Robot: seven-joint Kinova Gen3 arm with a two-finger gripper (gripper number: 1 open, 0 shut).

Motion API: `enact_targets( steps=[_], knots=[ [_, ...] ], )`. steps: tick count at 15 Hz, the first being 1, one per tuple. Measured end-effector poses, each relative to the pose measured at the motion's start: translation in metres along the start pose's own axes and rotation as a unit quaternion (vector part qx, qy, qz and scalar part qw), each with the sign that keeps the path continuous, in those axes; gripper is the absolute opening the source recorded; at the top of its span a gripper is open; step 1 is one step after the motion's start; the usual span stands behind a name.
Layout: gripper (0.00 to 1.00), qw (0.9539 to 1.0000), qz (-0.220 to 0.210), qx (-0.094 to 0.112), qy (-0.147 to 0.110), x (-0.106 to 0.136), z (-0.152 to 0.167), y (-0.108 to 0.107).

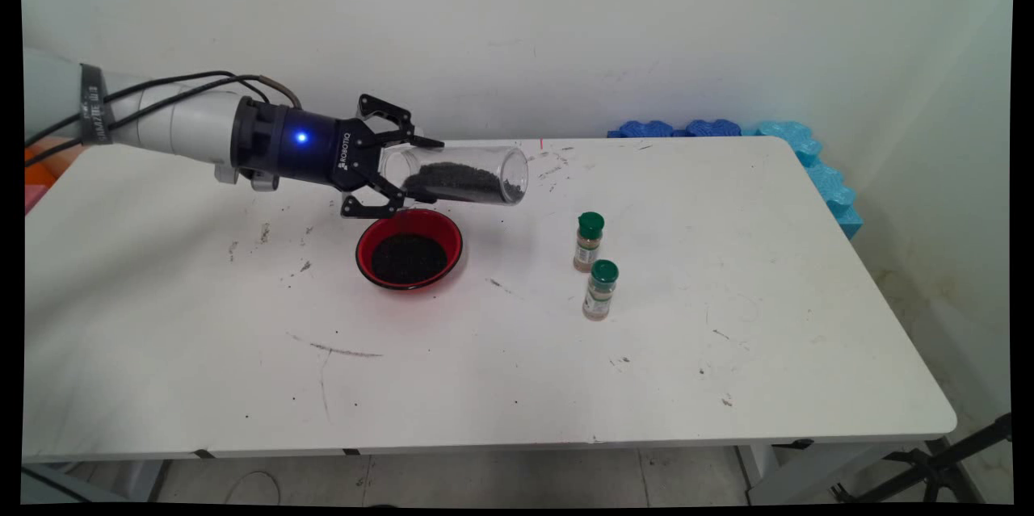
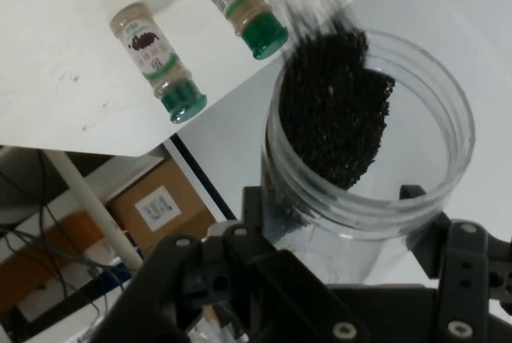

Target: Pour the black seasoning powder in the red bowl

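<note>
My gripper point(image 1: 408, 173) is shut on the mouth end of a clear plastic jar point(image 1: 460, 174), held lying nearly level above the table with its base to the right. Black grains point(image 1: 460, 181) lie along the jar's lower side. In the hand view the jar point(image 2: 376, 167) rises between the fingers with the dark grains point(image 2: 336, 111) heaped inside. Just below the gripper sits a red bowl point(image 1: 409, 249) with black grains point(image 1: 408, 258) in it. The jar's base reaches past the bowl's right rim.
Two small spice bottles with green caps stand right of the bowl, one point(image 1: 589, 241) farther back, one point(image 1: 600, 290) nearer; both show in the hand view point(image 2: 156, 59) point(image 2: 240, 3). Blue foam pieces point(image 1: 800, 153) line the table's far right edge. Dark smudges mark the tabletop point(image 1: 323, 350).
</note>
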Motion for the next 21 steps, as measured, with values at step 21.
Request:
enact_targets(
  steps=[21],
  knots=[
    [0.0,0.9715,0.228,0.06,0.028,-0.0048,-0.0056,-0.0022]
  ],
)
